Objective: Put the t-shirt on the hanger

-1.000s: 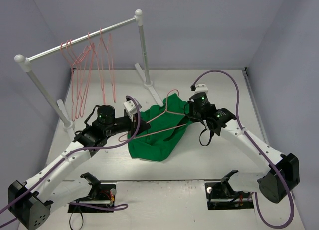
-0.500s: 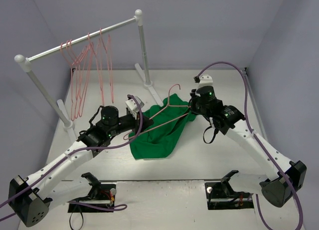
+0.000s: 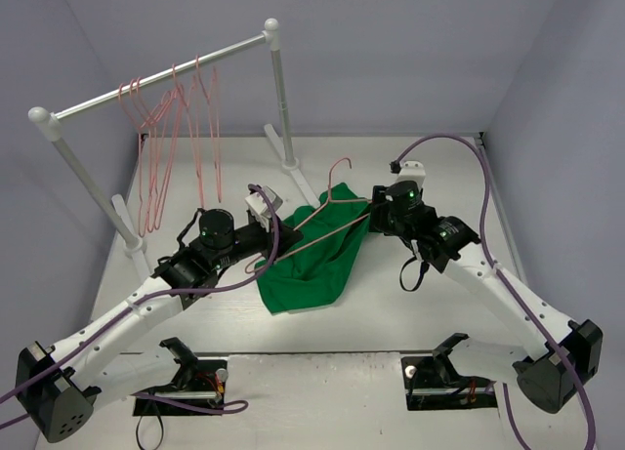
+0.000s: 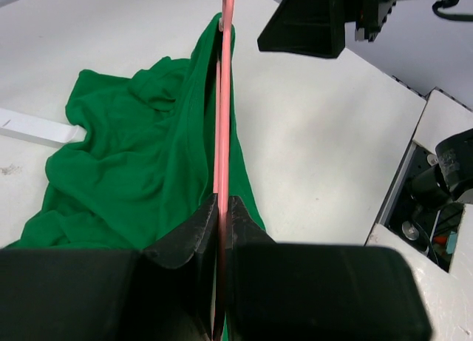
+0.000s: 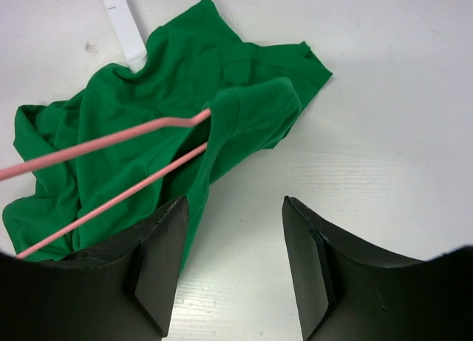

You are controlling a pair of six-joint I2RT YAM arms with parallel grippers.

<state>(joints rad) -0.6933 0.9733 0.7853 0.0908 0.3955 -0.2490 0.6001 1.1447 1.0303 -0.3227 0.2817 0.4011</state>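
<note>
Green t-shirt [image 3: 312, 265] is seen crumpled in one heap on the table [image 3: 391, 313], just in front of the right foot of the white rack [image 3: 161, 79], on the side nearer the arms. Its outline is hard to read: sleeves and hem are folded under, and no collar can be made out. One hanger [image 3: 329, 200] is held slanted above the heap, its hook pointing toward the rack. One corner of the wire is hidden inside a fold of the fabric, as the right wrist view shows; the opposite end sticks out past the left gripper [image 3: 280, 241], whose fingers are clamped together on the wire. How far the hanger reaches into the garment cannot be told.

The right gripper [image 3: 371, 216] is held beyond the heap, on the side away from the rack's left post, with its fingers apart and only bare table between them.

One t-shirt, one held hanger, one rack and two grippers are counted. The spare hangers [image 3: 171, 138] on the rack bar overlap, so only about five can be counted.
</note>
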